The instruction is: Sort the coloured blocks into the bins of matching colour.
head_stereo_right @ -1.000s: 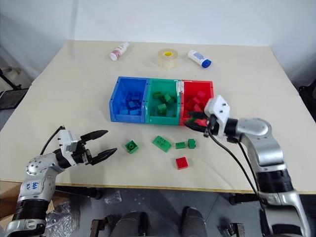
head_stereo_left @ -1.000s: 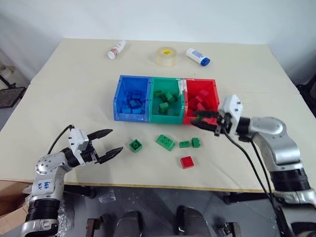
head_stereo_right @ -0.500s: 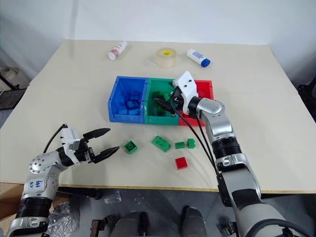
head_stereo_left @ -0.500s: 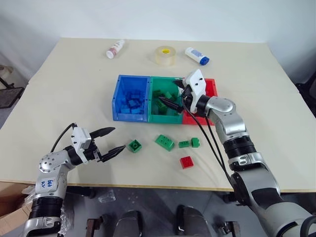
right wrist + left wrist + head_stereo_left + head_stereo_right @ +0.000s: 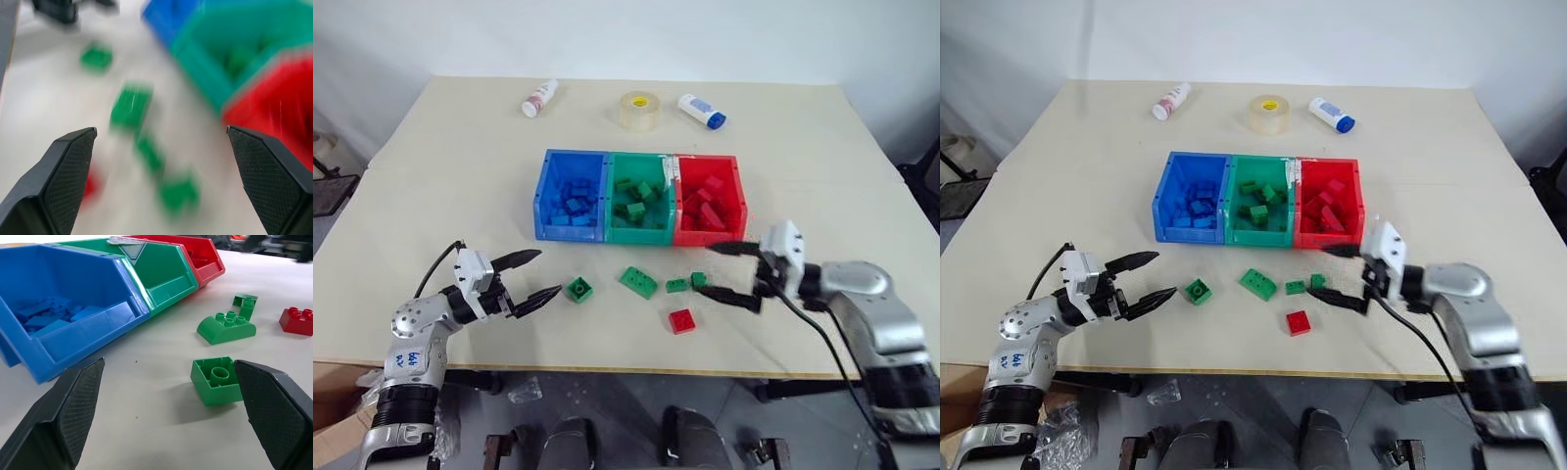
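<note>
Tabletop (image 5: pixel 450 166), pale beige and matte, stood against a white wall. Three joined bins (image 5: pixel 641 198), blue, green and red, sat mid-table; tape roll (image 5: pixel 641 111) and two small bottles (image 5: pixel 540 98) lay near the far edge. Four green blocks (image 5: pixel 638 282) and one red block (image 5: pixel 682 320) lay loose between bins and near edge. Left gripper (image 5: pixel 530 278) and right gripper (image 5: pixel 729 272) flanked them, fingers spread, empty. Wide bare surface remained along both side edges.
</note>
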You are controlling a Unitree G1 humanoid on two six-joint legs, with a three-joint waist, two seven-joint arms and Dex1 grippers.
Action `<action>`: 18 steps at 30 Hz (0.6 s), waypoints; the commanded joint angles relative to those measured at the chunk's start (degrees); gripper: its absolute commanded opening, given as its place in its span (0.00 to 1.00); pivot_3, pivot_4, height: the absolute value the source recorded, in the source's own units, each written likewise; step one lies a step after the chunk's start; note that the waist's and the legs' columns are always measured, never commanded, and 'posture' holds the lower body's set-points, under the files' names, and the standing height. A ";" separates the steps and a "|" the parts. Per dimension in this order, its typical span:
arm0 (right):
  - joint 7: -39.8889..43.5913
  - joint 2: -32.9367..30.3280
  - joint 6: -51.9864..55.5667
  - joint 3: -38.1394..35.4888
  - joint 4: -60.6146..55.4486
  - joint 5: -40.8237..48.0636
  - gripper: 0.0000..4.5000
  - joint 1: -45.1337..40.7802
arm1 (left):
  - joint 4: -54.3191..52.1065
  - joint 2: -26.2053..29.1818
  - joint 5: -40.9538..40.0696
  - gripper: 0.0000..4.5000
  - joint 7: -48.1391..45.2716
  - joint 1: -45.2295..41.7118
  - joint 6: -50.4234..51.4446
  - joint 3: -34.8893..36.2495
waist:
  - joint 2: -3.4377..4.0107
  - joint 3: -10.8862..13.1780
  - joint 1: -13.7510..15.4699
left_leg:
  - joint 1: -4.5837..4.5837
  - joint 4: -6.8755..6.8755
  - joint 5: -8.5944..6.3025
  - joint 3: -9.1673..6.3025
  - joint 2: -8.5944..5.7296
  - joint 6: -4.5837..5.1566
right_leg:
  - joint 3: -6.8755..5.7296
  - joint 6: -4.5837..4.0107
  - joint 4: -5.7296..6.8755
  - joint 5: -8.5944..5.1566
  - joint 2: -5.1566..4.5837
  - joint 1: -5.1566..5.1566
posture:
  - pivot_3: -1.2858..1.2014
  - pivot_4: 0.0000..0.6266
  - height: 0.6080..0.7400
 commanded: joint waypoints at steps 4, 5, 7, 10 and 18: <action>1.69 -7.43 1.86 -7.46 -4.85 1.80 0.99 8.75 | 0.88 0.67 -0.29 1.00 -0.94 -0.30 -1.33 0.87 | 0.00 0.00 0.01 | 0.05 0.01 0.00 0.05 0.05 0.00 | 0.04 0.00 0.01 0.00 0.05 0.00 | 0.52 0.24 1.00; 1.60 -7.64 2.09 -7.52 -5.07 2.02 0.99 9.02 | 0.99 0.72 -0.28 1.00 -0.99 -0.32 -1.38 0.87 | -0.01 0.00 0.01 | 0.06 0.02 0.00 0.07 0.07 -0.01 | 0.07 -0.01 0.00 0.00 0.07 0.00 | 0.52 0.24 1.00; 1.05 -7.32 2.79 -6.55 -5.54 2.03 0.99 8.40 | 1.00 0.75 -0.30 1.00 -1.03 -0.27 -1.44 0.87 | 0.00 0.00 0.04 | 0.05 0.06 -0.02 0.09 0.15 -0.03 | 0.10 -0.03 -0.02 0.02 0.14 0.00 | 0.52 0.24 1.00; 0.18 -6.08 3.96 -3.61 -6.24 1.80 0.99 6.06 | 0.83 0.73 -0.32 1.00 -0.91 -0.24 -1.42 0.87 | -0.01 0.00 0.07 | 0.05 0.09 -0.03 0.10 0.20 -0.05 | 0.12 -0.05 -0.04 0.03 0.20 0.00 | 0.52 0.24 1.00; 1.09 -1.05 4.54 12.49 -7.98 -3.21 0.99 -0.64 | -1.85 0.41 -0.74 1.00 -0.06 1.45 -0.88 1.08 | -0.01 0.00 0.09 | 0.03 0.16 -0.10 0.14 0.40 -0.17 | 0.13 -0.12 -0.06 0.04 0.39 -0.05 | 0.52 0.24 1.00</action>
